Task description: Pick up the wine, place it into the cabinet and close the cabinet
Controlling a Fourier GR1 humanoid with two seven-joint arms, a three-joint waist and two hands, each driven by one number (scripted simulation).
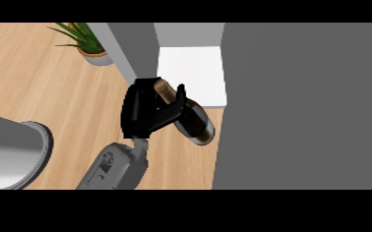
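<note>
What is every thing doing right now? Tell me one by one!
wine bottle: tilted, held off the floor in front of the cabinet opening.
hand: curled round the wine bottle; which hand it is cannot be told.
cabinet: open, white inside showing, nothing seen in it.
cabinet door: swung open.
potted plant: upright on the floor.
grey round object: resting at the left edge.

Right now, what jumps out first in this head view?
The black hand at the view's centre, its fingers curled round a dark wine bottle that lies tilted just in front of the cabinet's white interior. The big grey cabinet door fills the right side. A potted plant sits at the upper left of the wooden floor, and a grey round object shows at the left edge.
</note>
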